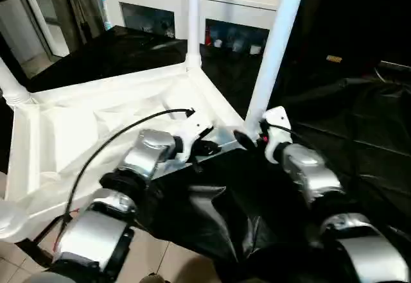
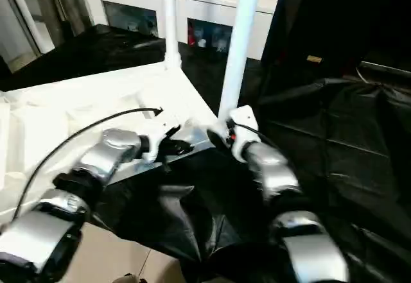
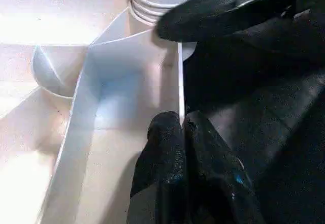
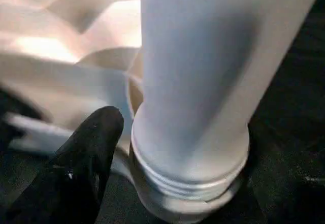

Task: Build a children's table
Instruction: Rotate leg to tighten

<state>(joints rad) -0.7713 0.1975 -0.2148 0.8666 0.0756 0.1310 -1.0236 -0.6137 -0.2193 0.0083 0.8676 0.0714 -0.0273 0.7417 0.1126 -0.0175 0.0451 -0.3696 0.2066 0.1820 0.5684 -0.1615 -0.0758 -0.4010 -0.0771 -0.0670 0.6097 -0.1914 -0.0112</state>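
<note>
Two legs already stand in the far corner sockets of the upturned tabletop (image 1: 96,135); I'm at the near leg (image 1: 273,52). My left gripper (image 3: 183,132) is clenched on the rim, and my right gripper (image 1: 253,138) is spread beside the leg's threaded base, gripping nothing. I'd close squarely, twist upright. Open black sheeting lies on my right.
</note>
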